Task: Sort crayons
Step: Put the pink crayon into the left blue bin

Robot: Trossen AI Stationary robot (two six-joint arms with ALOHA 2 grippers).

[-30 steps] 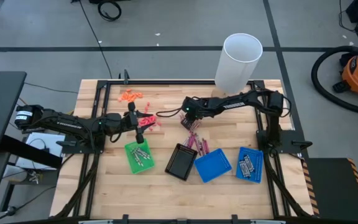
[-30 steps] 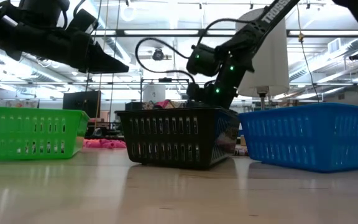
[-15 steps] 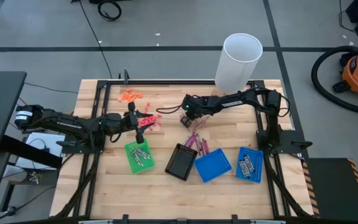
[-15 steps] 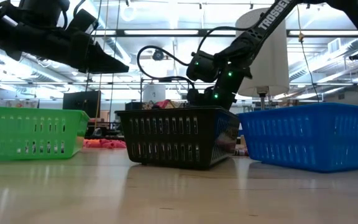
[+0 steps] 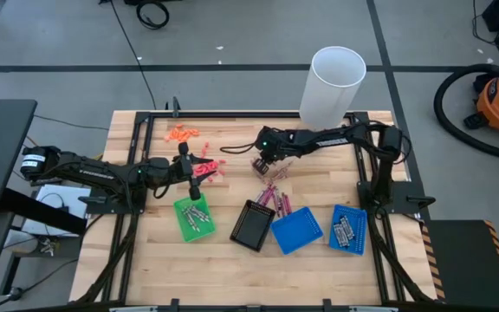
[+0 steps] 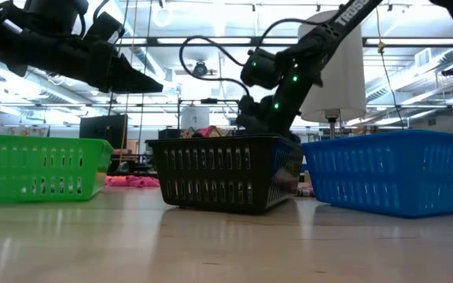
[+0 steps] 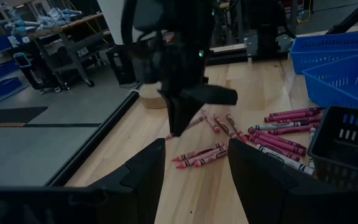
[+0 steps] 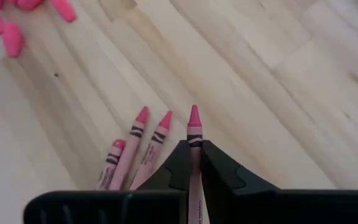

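Between the right gripper's (image 8: 192, 163) dark fingers, over the middle of the bench toward its far edge, sits one pink crayon (image 8: 194, 134), clamped along its length with its pointed tip sticking out past the fingertips. Three more pink crayons (image 8: 135, 149) lie on the wood just beside it, fanned with their tips the same way. A larger loose bunch of pink crayons (image 5: 275, 199) lies near the bench's centre, just beyond the black tray (image 5: 253, 225). Grey crayons rest inside the green tray (image 5: 194, 217) on the left and inside the outer blue tray (image 5: 348, 229) near the right edge; a second blue tray (image 5: 296, 230) stands between that one and the black tray, touching the black one.

The left gripper (image 5: 204, 165) hangs above the bench left of centre, over a patch of chunky coral-red bits (image 5: 208, 171), with its fingers (image 7: 143, 171) spread apart and nothing between them. Stubby orange bits (image 5: 182, 133) lie near the far left corner. A tall white cylinder (image 5: 331, 87) stands at the far edge, on the right.
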